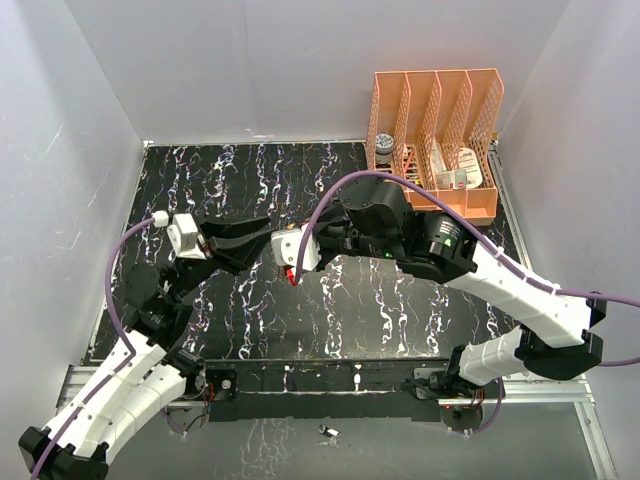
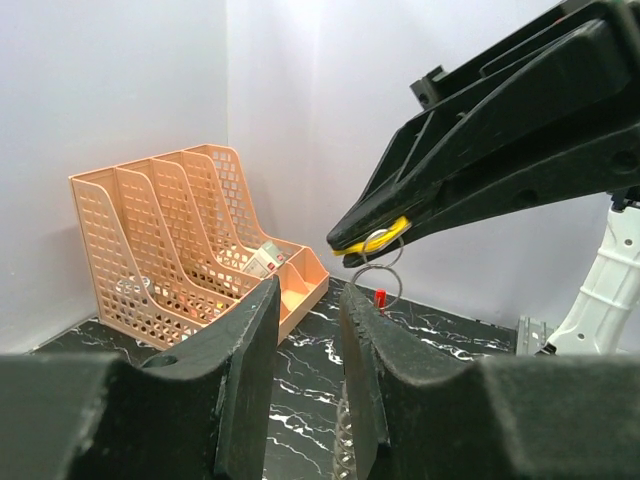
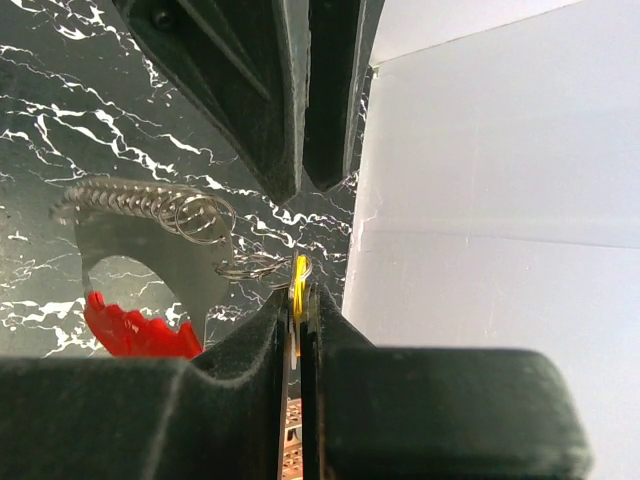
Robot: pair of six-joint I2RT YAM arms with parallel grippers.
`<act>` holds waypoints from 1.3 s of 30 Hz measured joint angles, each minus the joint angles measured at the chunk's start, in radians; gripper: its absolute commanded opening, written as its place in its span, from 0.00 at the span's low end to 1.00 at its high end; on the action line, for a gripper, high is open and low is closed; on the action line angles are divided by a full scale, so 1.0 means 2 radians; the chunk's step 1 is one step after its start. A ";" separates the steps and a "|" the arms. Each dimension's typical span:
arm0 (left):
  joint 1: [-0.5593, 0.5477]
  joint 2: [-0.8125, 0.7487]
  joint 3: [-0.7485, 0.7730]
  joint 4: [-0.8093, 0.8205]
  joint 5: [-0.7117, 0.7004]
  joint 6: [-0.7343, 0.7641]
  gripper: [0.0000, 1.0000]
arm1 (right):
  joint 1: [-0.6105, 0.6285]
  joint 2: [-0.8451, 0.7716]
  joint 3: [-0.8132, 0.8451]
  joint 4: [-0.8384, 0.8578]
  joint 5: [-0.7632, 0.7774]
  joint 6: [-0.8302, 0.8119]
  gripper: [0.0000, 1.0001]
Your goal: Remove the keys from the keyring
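The right pincer is pressed shut on the yellow key. It holds only the thin edge of that key, right at its tips. The keyring hangs from the yellow key in the air, above the middle of the black worktop. The red key hangs from the ring too.

The left pincer faces it from very near. Its 2 fingers are a little apart and I see nothing pinched between them.

I think 4 things could go wrong.

1. The yellow key could slip out. The hold on it is tiny, so a small tug on the ring might pull it free. Then the whole bunch would drop onto the worktop.

2. The left pincer could miss. The ring is thin wire and it hangs loose, so it may swing or turn when touched. The fingers could shut on air, or on the red key and not the ring.

3. The 2 pincers could bump. Their tips are very near each other, so there is little room to move.

4. A hard pull could bend the wire and the key might not come off, because a key has to slide round the ring to get out.
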 measured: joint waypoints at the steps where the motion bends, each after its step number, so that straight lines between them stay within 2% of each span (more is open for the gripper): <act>1: 0.000 0.005 0.000 0.002 0.000 0.000 0.29 | 0.000 -0.002 0.000 0.000 0.000 0.000 0.00; 29: 0.000 0.068 -0.001 0.104 0.051 -0.071 0.25 | 0.000 -0.008 -0.008 0.010 0.000 0.001 0.00; 39: 0.000 0.068 -0.004 0.109 0.066 -0.077 0.25 | 0.000 -0.008 -0.008 0.012 0.001 0.001 0.00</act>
